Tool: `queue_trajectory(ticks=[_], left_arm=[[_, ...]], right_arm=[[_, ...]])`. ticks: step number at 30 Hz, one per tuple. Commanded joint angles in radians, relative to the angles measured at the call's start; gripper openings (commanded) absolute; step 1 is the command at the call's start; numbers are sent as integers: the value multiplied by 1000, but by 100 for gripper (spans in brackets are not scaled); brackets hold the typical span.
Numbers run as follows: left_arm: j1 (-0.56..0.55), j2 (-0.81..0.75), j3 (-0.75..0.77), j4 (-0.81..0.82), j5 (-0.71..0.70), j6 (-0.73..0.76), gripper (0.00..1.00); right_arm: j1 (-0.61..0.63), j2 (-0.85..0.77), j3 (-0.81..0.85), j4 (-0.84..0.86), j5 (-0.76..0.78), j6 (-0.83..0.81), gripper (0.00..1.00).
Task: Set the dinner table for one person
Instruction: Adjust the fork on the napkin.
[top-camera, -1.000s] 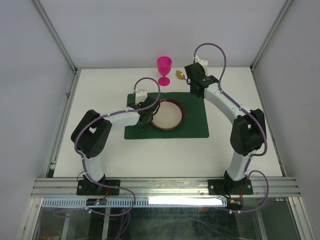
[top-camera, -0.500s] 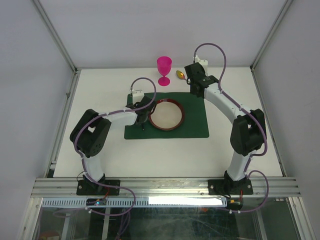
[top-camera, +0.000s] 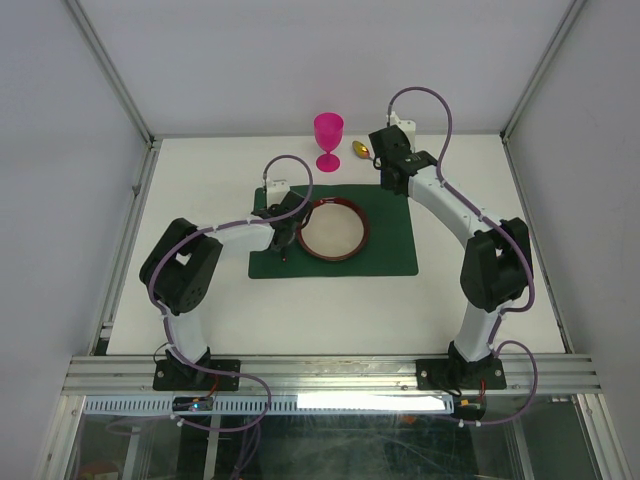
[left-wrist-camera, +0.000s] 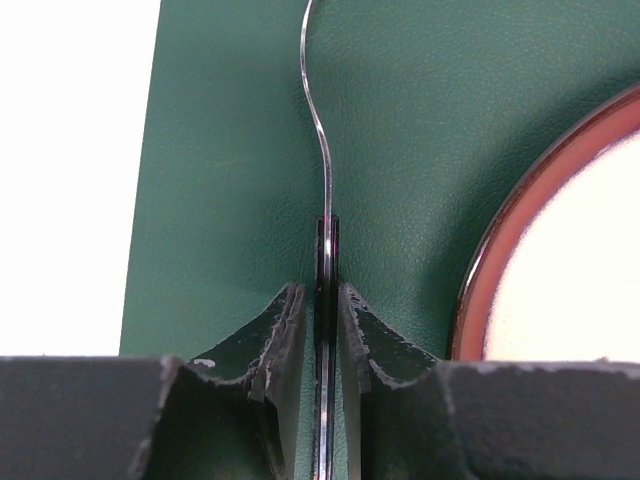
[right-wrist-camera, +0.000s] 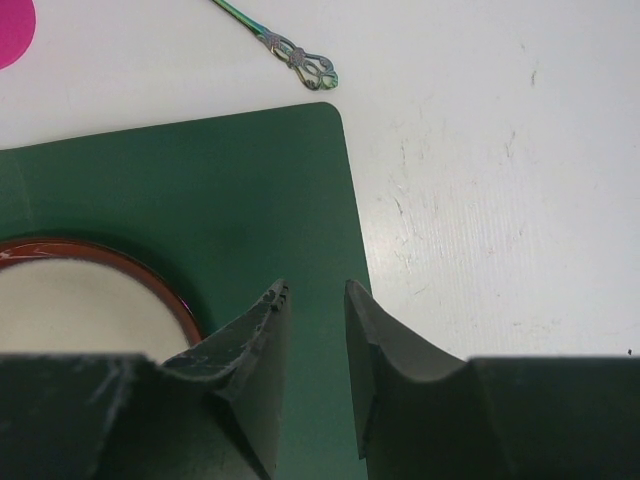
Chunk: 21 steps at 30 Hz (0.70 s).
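Two claws work over the dinner table (top-camera: 200, 190), which lies under everything. The left gripper (left-wrist-camera: 320, 292) flanks a thin utensil (left-wrist-camera: 322, 150) at the plate's (left-wrist-camera: 590, 280) nine o'clock. I cannot tell whether it pinches, and the edge-on handle might slip. The right gripper (right-wrist-camera: 315, 290) is slightly spread and holds nothing.
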Motion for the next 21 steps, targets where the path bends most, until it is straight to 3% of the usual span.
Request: queue_trajectory(ticks=[1, 6, 21], left_arm=[[5, -58, -13, 52, 26, 52, 18], [10, -54, -19, 53, 40, 81, 11], [10, -29, 3, 62, 100, 192, 15]], right_arm=[[-3, -43, 36, 6, 16, 5, 31], [-4, -39, 43, -4, 10, 16, 31], [-2, -29, 42, -13, 11, 27, 30]])
